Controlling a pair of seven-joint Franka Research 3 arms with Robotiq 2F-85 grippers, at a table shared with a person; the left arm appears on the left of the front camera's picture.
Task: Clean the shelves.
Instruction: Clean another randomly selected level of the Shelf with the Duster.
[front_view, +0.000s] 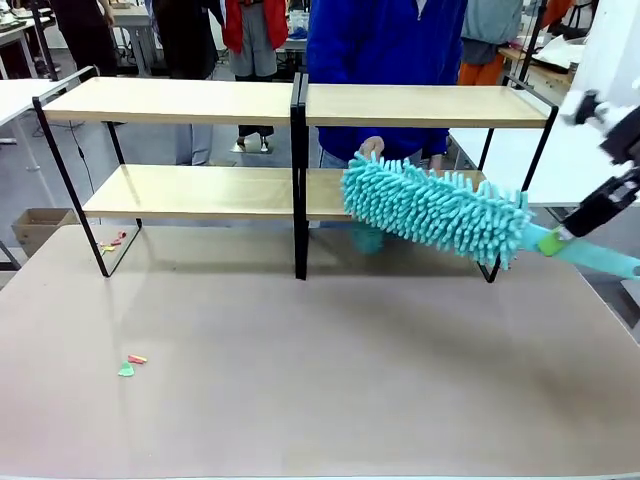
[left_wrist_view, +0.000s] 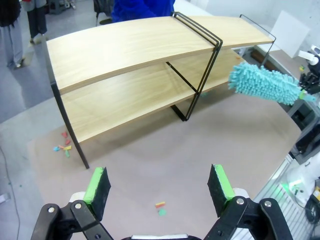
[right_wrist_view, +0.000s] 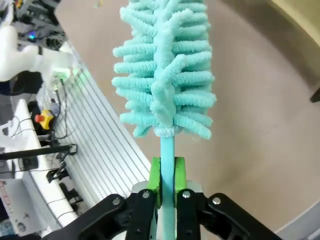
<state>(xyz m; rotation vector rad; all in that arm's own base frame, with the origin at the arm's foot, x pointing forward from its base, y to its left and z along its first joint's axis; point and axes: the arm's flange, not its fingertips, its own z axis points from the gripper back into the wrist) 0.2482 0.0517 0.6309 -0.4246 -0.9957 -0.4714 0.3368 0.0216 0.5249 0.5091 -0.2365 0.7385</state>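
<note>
front view: one duster (front_view: 435, 208) clenched in right hand (front_view: 556, 241), two shelves (front_view: 190, 100); left hand (left_wrist_view: 159, 186) released.

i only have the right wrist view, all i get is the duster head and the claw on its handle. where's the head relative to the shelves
Observer: From the front, the duster sits at the right end of the shelves, its fluffy head in front of the lower board.
Operator: is anyone near it
Observer: Yes, a person's hand is behind the rack, just above the duster's tip.
Operator: what's the left claw doing
Observer: The left claw is open and holds nothing, above the tabletop.
Operator: any mess left
Observer: Small coloured scraps lie on the tabletop, front left.
</note>
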